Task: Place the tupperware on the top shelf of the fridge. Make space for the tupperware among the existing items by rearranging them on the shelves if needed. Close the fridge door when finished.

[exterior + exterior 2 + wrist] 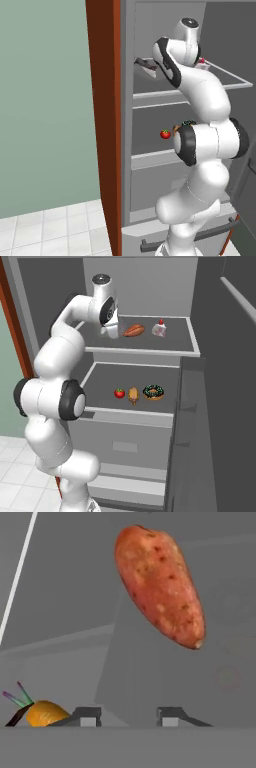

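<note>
A: Location of the tupperware [145,68]?

B: At the left end of the top shelf [150,351] of the fridge [127,125], with its orange carrot-like piece [42,712] just beside one fingertip [87,717] in the hand view. Probably set there because that end lies bare, leaving the reddish-brown lump [134,330] and the white-and-red item [159,329] undisturbed to the right.

A: State of the gripper [129,717]?

B: Parted, clasping nothing; bare grey shelf between the tips.

A: Pose of the arm?

B: Folded upward from the base, elbow high at the left, wrist bent so as to point the hand down at the shelf.

A: Lower shelf?

B: Tomato [119,393], brown piece [133,395] and doughnut [153,392] in a row near the front, well apart from the hand.

A: Remaining work, by judgement?

B: Withdrawal from the compartment, then shutting of the fridge door [210,431], standing open at the right.
</note>
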Robot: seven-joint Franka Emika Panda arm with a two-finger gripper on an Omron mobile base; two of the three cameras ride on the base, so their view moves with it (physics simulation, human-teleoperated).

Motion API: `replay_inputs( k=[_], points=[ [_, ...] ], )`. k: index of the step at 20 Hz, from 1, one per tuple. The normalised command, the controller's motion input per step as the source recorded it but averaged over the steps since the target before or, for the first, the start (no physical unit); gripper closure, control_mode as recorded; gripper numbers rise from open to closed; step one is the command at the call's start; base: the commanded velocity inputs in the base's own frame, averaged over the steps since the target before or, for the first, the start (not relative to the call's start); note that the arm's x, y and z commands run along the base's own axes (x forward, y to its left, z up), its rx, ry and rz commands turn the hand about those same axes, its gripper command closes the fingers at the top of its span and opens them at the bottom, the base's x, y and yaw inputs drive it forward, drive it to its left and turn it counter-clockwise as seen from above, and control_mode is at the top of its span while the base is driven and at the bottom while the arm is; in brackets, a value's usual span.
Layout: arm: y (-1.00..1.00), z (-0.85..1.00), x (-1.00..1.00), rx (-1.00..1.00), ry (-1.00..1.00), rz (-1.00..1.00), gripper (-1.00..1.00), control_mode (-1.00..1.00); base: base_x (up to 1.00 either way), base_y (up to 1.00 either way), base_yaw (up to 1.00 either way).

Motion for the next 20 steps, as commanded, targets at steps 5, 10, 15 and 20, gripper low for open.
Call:
replay_inputs(
  k=[5,10,15,20],
  points=[
    [0.00,0.01,-0.25,0.00,0.01,-0.05,-1.00,-1.00,0.00,0.00,0.00],
    [-0.01,-0.26,-0.99,0.00,-0.24,0.00,-1.00,-1.00,0.00,0.00,0.00],
    [-0.02,-0.47,-1.00,-0.02,-0.27,0.00,-1.00,-1.00,0.00,0.00,0.00],
    [-0.18,-0.07,-1.00,-0.02,0.08,0.00,-1.00,-1.00,0.00,0.00,0.00]
  ],
)
